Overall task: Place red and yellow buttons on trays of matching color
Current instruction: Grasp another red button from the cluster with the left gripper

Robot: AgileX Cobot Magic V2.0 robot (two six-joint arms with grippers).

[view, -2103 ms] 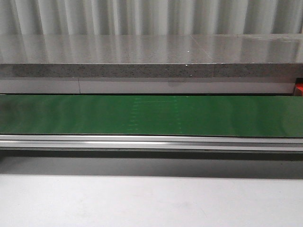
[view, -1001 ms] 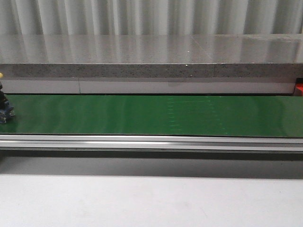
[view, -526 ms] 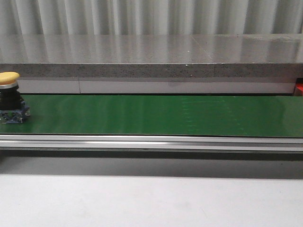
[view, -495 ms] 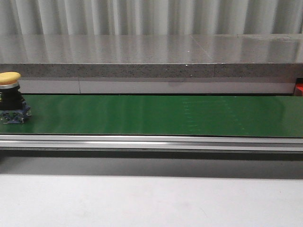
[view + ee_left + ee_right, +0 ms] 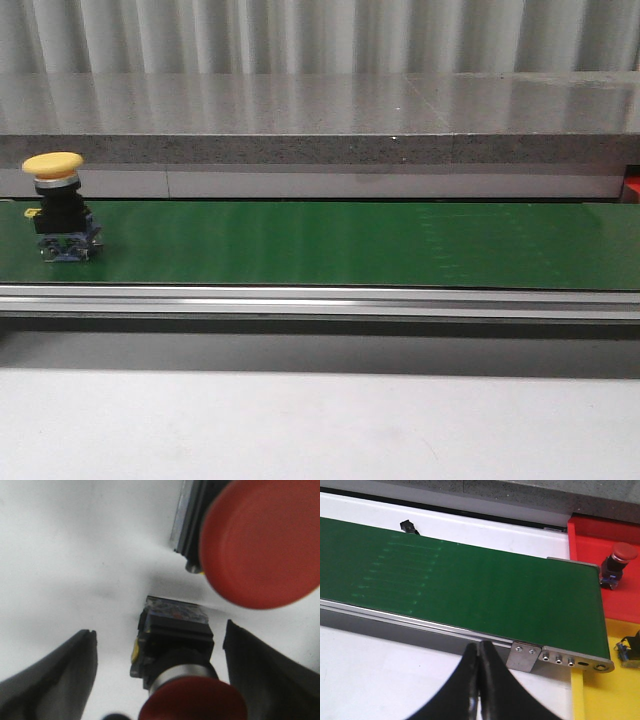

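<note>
Neither arm shows in the front view; each is known only through its own wrist camera. The left gripper (image 5: 160, 675) hangs low over the white worktop (image 5: 75, 555), its two dark fingers (image 5: 55, 680) spread wide and holding nothing, with a red button (image 5: 175, 655) lying on the worktop between them, touching neither finger, its black body toward the fingertips and its red cap nearest the camera. A second red button (image 5: 260, 542) looms blurred and close to the lens beside it, next to a dark metal edge; whether it rests on anything cannot be told. The right gripper (image 5: 479, 680) is poised above the near rail of the green conveyor belt (image 5: 470, 590), its fingers pressed together with nothing between them. Only this view shows the belt's end: just past it lies the red tray (image 5: 600, 545), carrying a red-capped button (image 5: 616, 565), and beside that, nearer the gripper, the yellow tray (image 5: 600, 700) with a dark button body (image 5: 632, 652) cut off at the picture's edge. The front view alone shows the yellow button (image 5: 62, 205), standing upright on the belt (image 5: 350, 245) near its left end, yellow cap on top, below a long grey stone ledge (image 5: 320, 115).
</note>
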